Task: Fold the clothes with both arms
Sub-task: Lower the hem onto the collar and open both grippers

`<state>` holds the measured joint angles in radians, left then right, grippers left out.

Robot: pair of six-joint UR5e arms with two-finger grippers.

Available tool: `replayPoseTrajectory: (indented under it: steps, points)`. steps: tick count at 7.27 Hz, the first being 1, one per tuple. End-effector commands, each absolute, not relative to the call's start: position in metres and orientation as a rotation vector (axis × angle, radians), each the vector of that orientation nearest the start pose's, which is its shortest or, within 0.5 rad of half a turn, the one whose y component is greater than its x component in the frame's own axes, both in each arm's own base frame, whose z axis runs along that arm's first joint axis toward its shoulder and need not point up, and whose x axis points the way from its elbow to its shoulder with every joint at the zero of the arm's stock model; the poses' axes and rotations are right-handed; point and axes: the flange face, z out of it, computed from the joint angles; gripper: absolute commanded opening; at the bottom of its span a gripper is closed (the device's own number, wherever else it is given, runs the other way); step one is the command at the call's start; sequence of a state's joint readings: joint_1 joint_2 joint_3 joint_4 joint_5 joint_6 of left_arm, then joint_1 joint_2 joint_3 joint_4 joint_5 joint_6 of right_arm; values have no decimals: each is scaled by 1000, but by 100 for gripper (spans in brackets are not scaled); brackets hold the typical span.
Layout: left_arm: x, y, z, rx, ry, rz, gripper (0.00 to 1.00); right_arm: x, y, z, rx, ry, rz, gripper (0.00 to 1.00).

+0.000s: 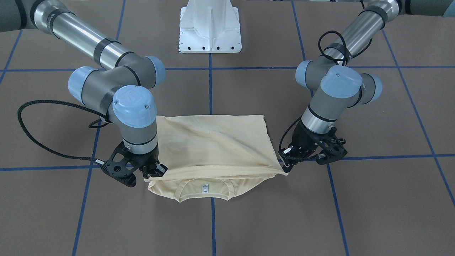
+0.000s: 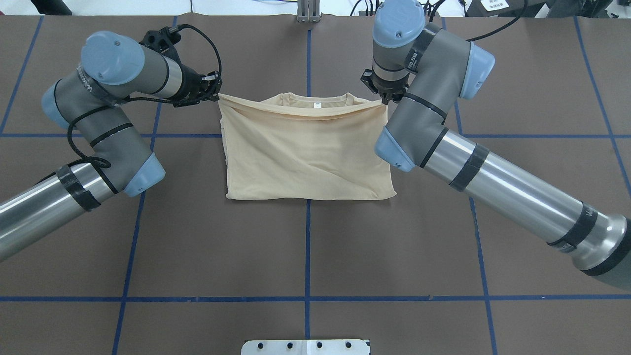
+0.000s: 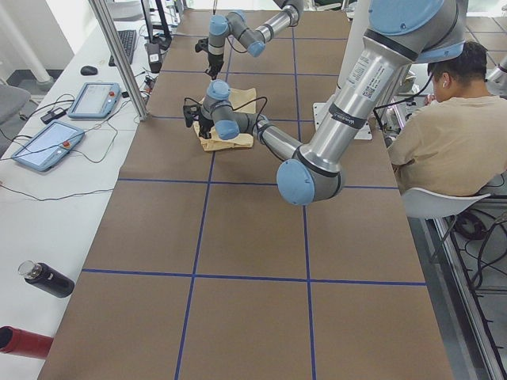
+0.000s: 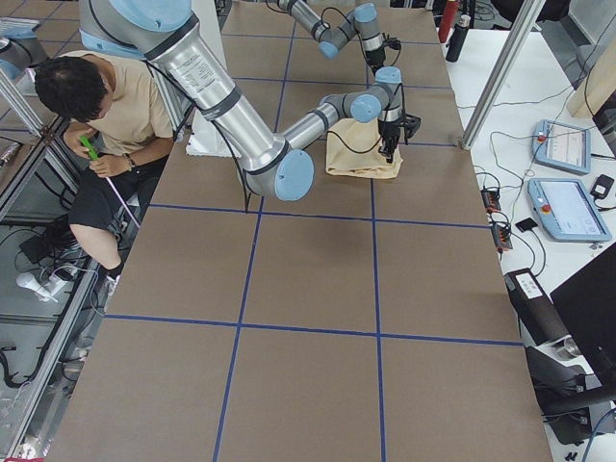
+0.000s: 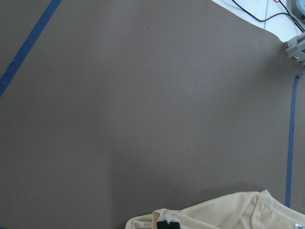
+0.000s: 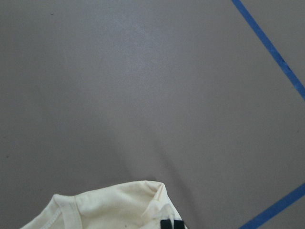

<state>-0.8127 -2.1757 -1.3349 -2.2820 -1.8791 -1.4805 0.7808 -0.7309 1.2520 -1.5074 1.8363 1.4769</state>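
The clothes are one pale cream-yellow shirt [image 1: 213, 142] [image 2: 305, 148], doubled over on the brown table, with its collar and white neck label [image 1: 204, 187] [image 2: 317, 104] showing beyond the upper layer's edge. That upper layer is stretched between both arms, slightly raised over the collar. My left gripper [image 2: 216, 91] [image 1: 286, 167] is shut on one corner of it, and my right gripper [image 2: 385, 100] [image 1: 158, 172] on the other. Each wrist view catches only black fingertips [image 5: 167, 224] [image 6: 171, 223] pinching the cream fabric [image 5: 228, 212] [image 6: 114, 205] at the bottom edge. No print is visible.
The white pedestal base [image 1: 210, 26] [image 2: 305, 346] stands at the robot's side of the table. A seated person [image 3: 455, 134] [image 4: 106, 115] is beside it. Teach pendants [image 3: 95, 99] [image 4: 568, 207] and bottles [image 3: 47, 279] lie on the side bench. Blue tape lines grid the tabletop.
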Motion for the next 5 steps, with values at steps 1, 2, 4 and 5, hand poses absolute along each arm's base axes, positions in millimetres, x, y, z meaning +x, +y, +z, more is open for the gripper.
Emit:
replayPoseTrajectory:
  steps: [1, 2, 4, 5]
  points:
    - [444, -618, 345, 226, 1101, -477, 0, -499, -646, 293, 30, -621, 588, 0]
    - [447, -619, 344, 227, 1104, -475, 2, -501, -647, 297, 32, -625, 588, 0]
    - [449, -620, 343, 227, 1106, -473, 10, -502, -648, 298, 32, -622, 590, 0]
    - [449, -620, 343, 227, 1106, -473, 13, -503, -649, 292, 34, -629, 593, 21]
